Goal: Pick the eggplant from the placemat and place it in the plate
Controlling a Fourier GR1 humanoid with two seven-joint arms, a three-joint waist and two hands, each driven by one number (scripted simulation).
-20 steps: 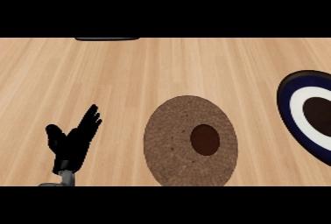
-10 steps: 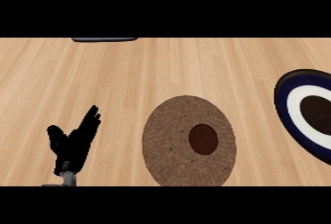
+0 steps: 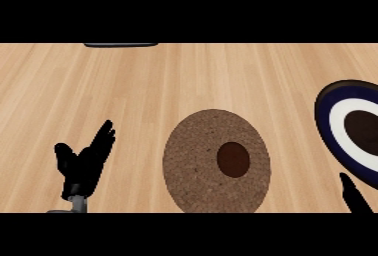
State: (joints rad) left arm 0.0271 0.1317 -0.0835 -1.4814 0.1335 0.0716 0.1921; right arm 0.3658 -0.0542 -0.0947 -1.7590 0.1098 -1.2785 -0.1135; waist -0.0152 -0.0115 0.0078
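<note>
Wooden counter [image 3: 184, 80]: your eggplant [image 3: 232, 159] lies on the placemat [image 3: 196, 165], plate [image 3: 328, 125] at three o'clock. Left hand [image 3: 85, 162] rests open at eight; you can't tell the right hand's [image 3: 354, 197] state.

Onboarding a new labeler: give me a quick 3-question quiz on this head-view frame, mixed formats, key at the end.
1. True or false: the eggplant is already lying in the plate.
2. Multiple choice: where does the left hand show? A) on the placemat B) left of the placemat, fingers up, on nothing C) over the plate
3. Fill in: the plate is cut off by the view's ____ edge.

Key: 1. False, it lies on the placemat, right of its centre. 2. B. 3. Right. Only a fingertip of the right hand shows, at the lower right.
</note>
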